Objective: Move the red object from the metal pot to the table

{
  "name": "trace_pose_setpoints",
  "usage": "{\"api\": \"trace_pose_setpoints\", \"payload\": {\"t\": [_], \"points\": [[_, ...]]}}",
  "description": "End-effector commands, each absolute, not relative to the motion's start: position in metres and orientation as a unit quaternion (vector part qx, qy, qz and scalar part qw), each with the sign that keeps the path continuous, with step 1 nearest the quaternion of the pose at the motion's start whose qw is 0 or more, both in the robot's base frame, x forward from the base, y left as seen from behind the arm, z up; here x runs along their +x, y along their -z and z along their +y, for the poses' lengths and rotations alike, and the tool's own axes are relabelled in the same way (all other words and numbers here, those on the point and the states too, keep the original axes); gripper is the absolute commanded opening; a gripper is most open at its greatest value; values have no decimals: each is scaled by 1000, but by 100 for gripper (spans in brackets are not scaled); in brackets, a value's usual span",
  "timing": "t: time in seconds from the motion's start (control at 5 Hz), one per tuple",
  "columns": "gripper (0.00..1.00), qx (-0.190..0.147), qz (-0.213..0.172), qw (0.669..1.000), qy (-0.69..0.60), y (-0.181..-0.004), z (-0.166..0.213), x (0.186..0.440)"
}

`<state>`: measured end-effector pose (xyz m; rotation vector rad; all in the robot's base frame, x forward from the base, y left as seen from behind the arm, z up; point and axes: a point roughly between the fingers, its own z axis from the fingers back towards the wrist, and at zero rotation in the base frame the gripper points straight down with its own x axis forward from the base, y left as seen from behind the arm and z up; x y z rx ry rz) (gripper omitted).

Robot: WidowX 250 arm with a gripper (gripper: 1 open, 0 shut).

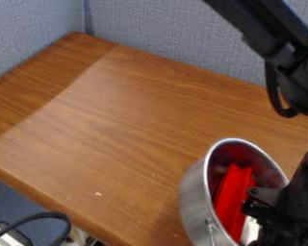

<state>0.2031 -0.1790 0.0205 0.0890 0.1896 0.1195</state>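
Observation:
The metal pot (195,204) sits at the table's (105,115) near right corner, with its mouth tipped to the right. Inside it the red object (237,188) stands nearly on end against the pot's inner wall. My black gripper (260,206) reaches down into the pot at the block's lower right edge. Its fingers are dark and partly cut off by the frame edge, so whether they are open or hold the block does not show.
The arm (283,43) comes down along the right side from the top. A blue-grey padded wall (143,24) backs the table. A black cable (28,229) lies below the table's front edge at the lower left. Bare wood stretches left of the pot.

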Motion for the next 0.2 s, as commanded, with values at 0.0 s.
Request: {"api": "trace_pose_setpoints", "payload": {"t": [0.0], "points": [[0,60,117,988,-85,-13,-165,194]]}}
